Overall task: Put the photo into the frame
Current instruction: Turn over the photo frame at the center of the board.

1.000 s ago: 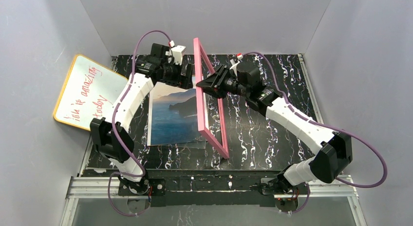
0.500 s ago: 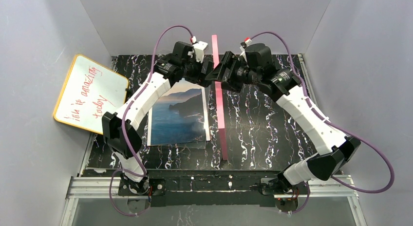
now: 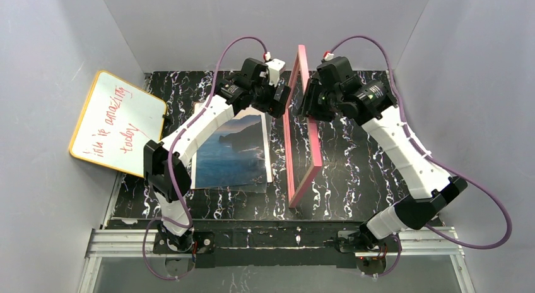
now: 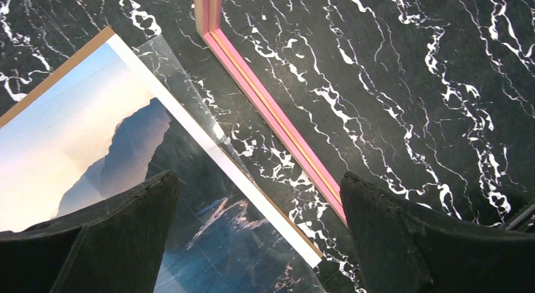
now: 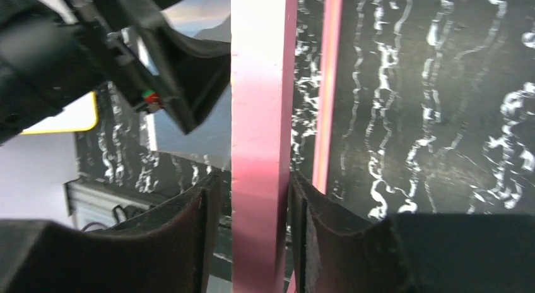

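Observation:
The photo (image 3: 230,154) lies face up on the black marble table, left of centre. In the left wrist view the photo (image 4: 94,116) shows its white margin. The pink frame (image 3: 313,135) stands on its long edge and leans to the right. My right gripper (image 3: 307,97) is near the middle of its upper rail. In the right wrist view the frame's rail (image 5: 262,84) runs between the jaws of the right gripper (image 5: 255,179); the right finger touches it and a thin gap shows on the left. My left gripper (image 3: 279,100) (image 4: 258,179) hangs open just left of the frame (image 4: 271,110), holding nothing.
A yellow-rimmed whiteboard (image 3: 117,122) with red writing leans at the left wall. A clear sheet (image 4: 183,84) and a brown backing board (image 4: 57,72) lie with the photo. Grey walls close in the table on three sides.
The frame has swung from leaning left, through upright, to leaning right. Both grippers have moved rightward with it. The right jaws widened, then narrowed again around the rail.

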You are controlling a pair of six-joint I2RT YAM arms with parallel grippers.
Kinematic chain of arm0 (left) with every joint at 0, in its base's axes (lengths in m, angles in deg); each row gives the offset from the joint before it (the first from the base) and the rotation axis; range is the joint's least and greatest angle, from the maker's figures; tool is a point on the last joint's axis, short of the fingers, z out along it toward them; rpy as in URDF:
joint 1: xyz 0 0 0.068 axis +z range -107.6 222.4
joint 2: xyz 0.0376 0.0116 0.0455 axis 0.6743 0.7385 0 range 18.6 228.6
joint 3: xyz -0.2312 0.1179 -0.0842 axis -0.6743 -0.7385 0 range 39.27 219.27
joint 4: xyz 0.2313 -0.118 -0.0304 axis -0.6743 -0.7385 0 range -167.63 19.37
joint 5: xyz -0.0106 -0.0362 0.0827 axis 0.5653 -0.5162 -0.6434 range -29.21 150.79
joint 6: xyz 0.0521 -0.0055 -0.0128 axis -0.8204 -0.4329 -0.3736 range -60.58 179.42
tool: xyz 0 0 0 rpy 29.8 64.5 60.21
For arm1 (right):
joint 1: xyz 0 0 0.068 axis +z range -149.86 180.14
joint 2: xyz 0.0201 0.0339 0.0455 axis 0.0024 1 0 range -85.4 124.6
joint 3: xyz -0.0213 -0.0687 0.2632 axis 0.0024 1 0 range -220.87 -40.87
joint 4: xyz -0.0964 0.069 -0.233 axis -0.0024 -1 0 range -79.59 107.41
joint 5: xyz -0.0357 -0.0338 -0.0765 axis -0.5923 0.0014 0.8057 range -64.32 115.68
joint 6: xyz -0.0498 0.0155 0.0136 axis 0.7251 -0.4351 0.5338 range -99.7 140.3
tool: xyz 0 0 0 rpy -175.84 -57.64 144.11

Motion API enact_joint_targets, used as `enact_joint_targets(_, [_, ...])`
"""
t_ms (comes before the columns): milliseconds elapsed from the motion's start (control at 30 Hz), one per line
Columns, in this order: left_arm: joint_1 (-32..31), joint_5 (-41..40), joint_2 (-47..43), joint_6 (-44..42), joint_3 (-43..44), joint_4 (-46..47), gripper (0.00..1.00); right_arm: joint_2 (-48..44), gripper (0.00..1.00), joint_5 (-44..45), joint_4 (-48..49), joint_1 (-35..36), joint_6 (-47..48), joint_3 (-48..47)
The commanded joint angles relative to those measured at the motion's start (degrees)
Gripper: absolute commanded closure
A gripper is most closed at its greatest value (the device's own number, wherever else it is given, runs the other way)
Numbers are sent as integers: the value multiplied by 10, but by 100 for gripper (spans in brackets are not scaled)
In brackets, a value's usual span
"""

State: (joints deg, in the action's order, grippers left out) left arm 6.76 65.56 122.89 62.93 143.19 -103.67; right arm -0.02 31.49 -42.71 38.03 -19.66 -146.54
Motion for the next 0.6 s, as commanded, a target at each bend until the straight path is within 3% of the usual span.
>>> enact_joint_targets(0, [1, -27, -8, -10, -7, -6, 2, -39, 54, 107, -60, -2, 29, -11])
enact_joint_targets(200, [2, -40, -18, -14, -54, 0, 2, -82, 75, 195, -81, -2, 42, 35])
enact_joint_targets(333, [2, -65, -24, -33, -96, 5, 2, -110, 79, 233, -86, -2, 48, 74])
enact_joint_targets(567, [2, -107, -6, -101, -169, 16, 2, -153, 85, 222, -68, -7, 54, 184])
